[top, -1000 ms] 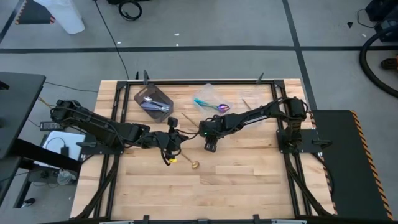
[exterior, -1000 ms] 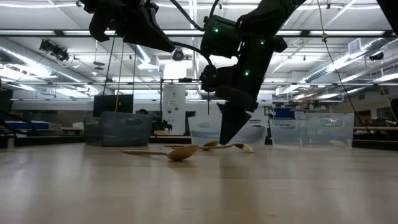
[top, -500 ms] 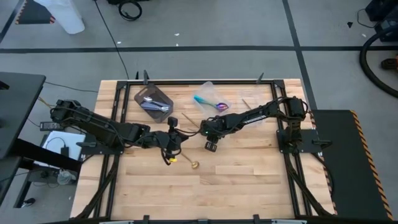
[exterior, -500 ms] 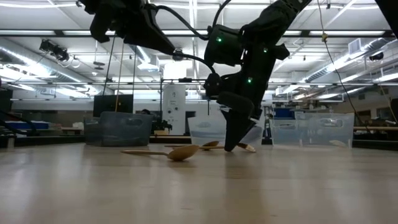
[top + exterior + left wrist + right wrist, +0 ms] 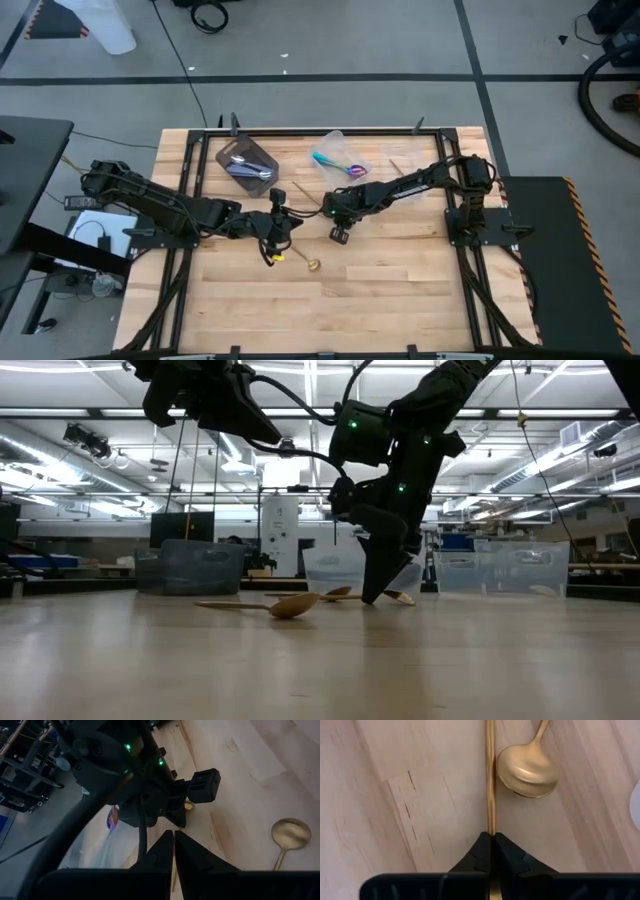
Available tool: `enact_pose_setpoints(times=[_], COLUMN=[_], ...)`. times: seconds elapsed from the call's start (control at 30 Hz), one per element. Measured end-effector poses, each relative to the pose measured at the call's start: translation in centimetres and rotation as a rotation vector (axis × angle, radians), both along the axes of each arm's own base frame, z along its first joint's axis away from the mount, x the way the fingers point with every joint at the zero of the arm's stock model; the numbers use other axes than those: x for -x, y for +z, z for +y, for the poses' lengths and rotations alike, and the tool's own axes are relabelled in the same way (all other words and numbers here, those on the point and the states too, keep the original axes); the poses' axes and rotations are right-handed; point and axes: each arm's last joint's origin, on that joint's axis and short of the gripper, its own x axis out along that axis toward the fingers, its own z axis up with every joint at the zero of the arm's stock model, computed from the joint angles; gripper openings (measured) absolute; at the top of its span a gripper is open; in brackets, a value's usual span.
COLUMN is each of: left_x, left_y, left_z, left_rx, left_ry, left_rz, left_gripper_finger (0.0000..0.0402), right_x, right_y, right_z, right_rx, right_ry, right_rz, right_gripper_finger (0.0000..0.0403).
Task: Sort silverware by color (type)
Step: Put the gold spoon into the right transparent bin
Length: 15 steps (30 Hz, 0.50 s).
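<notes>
My right gripper (image 5: 338, 236) stands mid-table, pointing steeply down, shut on a gold spoon's handle (image 5: 490, 795); its tips reach the tabletop (image 5: 372, 598). A second gold spoon's bowl (image 5: 527, 770) lies right beside that handle. A third gold spoon (image 5: 304, 261) lies nearer the front edge. My left gripper (image 5: 173, 837) hangs shut with nothing between its fingers, above the table left of the right one (image 5: 281, 232). Silver spoons lie in a dark tub (image 5: 247, 163), blue-purple spoons in a clear tub (image 5: 340, 160). My right gripper pinches the gold spoon's slim handle (image 5: 490, 829) between its two fingers, coming steeply from above. The handle runs on straight ahead from the fingertips, flat on the wood. Its bowl is out of the wrist view, so which end of the handle is held cannot be told.
Both tubs stand at the table's far side. In the low view, gold spoons (image 5: 290, 605) lie on the wood around the right gripper's tips. Open wood lies toward the near edge (image 5: 380, 310).
My right gripper has shut its fingers onto the gold spoon's handle, staying nearly in place just above the wood. The spoon still lies flat on the table.
</notes>
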Motion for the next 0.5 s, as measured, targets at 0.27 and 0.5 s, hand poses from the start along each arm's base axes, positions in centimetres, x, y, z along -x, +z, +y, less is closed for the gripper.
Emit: enact_pose_setpoints(times=[0.27, 0.5], left_x=[0.0, 0.0], left_y=[0.0, 0.0], left_z=[0.0, 0.0], left_rx=[0.000, 0.000], left_ry=[0.001, 0.002], left_rz=[0.001, 0.001], left_gripper_finger=[0.0023, 0.0023], right_x=[-0.4, -0.5], right_y=[1.7, 3.6], right_z=[0.1, 0.3], right_rx=[-0.032, -0.042], right_ry=[0.011, 0.021], right_rz=[0.075, 0.133], right_gripper_finger=[0.0019, 0.0020])
